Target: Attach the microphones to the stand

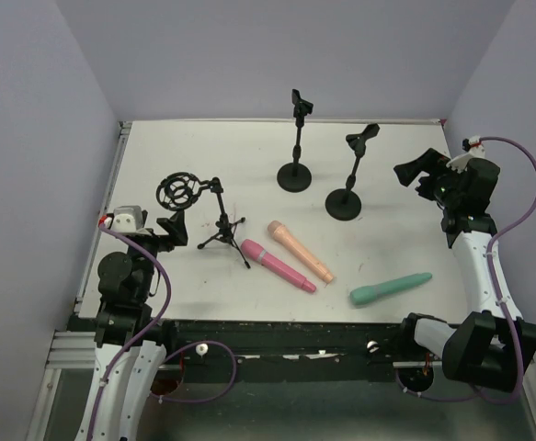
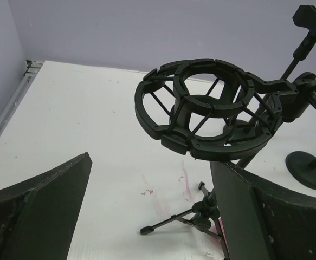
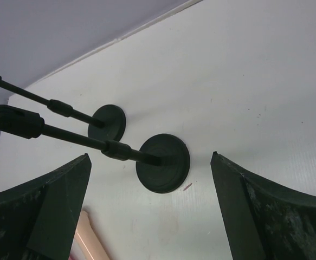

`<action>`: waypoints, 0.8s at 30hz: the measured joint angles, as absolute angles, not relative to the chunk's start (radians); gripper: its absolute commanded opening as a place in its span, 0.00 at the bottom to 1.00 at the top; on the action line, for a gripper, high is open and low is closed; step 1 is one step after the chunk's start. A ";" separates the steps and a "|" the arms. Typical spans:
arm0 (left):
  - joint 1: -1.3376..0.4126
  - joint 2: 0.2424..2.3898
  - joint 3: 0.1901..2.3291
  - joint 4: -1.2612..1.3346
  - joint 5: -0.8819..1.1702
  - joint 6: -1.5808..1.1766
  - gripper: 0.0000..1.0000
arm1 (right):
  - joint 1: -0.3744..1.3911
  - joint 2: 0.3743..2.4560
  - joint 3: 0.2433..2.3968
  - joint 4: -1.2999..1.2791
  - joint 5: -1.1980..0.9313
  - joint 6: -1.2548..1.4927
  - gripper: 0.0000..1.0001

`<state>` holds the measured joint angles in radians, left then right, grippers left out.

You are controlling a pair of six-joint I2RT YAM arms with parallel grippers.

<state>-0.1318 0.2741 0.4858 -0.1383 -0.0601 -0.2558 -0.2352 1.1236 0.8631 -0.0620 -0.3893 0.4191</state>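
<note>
Hanging wide open and empty at the side edges of the counter [image 1: 203, 152], left gripper [image 1: 172, 229] and right gripper [image 1: 415, 171] likely must first grasp 1 of 3 unattached microphones [image 1: 278, 265].

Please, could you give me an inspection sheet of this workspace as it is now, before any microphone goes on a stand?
Surface: white table, with faint pink smears by the tripod stand.
Job's things: pink microphone, peach microphone and teal microphone lie flat, none mounted; pink and peach are close together, teal lies apart. The tripod stand's ring mount is empty; far round-base stand and near round-base stand are upright with empty clips.
Clutter: nothing seen.
Grippers: left gripper and right gripper are open and empty.
Cables: left purple cable and right purple cable run along the arms.
Surroundings: lilac walls.
</note>
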 measured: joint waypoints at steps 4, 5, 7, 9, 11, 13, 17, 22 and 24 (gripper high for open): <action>-0.132 0.274 0.490 -0.144 -0.060 -0.256 0.98 | -0.236 1.124 0.863 -0.062 -0.387 0.424 1.00; -0.132 0.274 0.491 -0.145 -0.060 -0.256 0.98 | -0.236 1.124 0.863 -0.062 -0.387 0.426 1.00; -0.132 0.274 0.495 -0.149 -0.060 -0.256 0.98 | -0.236 1.124 0.863 -0.062 -0.388 0.427 1.00; -0.132 0.274 0.496 -0.150 -0.060 -0.256 0.98 | -0.236 1.124 0.863 -0.062 -0.389 0.427 1.00; -0.132 0.273 0.497 -0.154 -0.060 -0.259 0.98 | -0.236 1.124 0.863 -0.062 -0.393 0.426 1.00; -0.132 0.268 0.501 -0.166 -0.059 -0.266 0.98 | -0.236 1.124 0.863 -0.061 -0.411 0.421 1.00; -0.132 0.236 0.531 -0.219 -0.044 -0.306 0.98 | -0.236 1.124 0.859 -0.045 -0.488 0.394 1.00; -0.132 0.189 0.609 -0.313 0.022 -0.381 0.98 | -0.236 1.124 0.828 -0.017 -0.612 0.328 1.00; -0.132 0.186 0.648 -0.353 0.047 -0.410 0.98 | -0.236 1.124 0.816 -0.010 -0.673 0.286 1.00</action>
